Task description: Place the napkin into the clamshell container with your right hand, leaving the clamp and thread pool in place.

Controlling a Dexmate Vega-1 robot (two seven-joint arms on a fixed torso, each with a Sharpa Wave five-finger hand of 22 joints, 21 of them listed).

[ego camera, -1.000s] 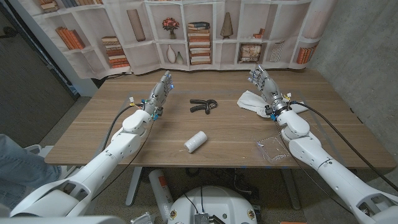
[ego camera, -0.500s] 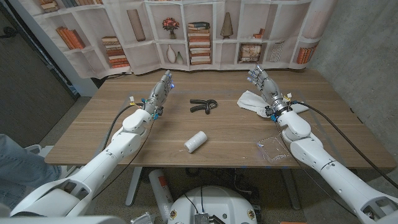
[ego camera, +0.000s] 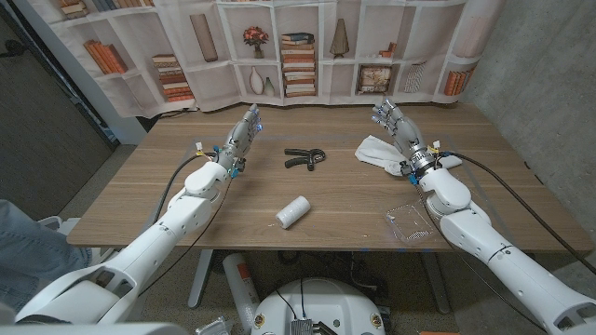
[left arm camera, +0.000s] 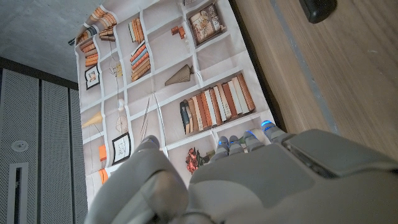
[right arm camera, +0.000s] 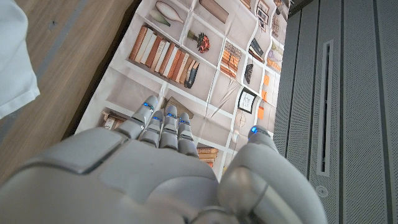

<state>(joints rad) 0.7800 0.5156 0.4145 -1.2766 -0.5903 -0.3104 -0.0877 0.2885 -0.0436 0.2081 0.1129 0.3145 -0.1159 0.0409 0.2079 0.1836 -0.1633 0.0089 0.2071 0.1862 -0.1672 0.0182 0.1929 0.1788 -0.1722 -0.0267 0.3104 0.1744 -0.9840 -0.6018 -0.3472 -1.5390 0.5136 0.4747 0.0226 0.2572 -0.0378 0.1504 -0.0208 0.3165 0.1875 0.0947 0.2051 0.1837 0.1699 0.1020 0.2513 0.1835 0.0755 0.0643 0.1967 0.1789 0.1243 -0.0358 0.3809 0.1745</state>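
A wooden bench (ego camera: 335, 200) with a brown grained top stands in the middle of the room. Behind its far edge hangs a pale backdrop (ego camera: 279, 46) printed with crooked shelves of books, vases and a pot of red flowers; it also shows in both wrist views. To the right rises a rough grey concrete wall (ego camera: 540, 65). At far left are a dark panel (ego camera: 37, 102) and grey floor (ego camera: 98, 181). Light is even and soft
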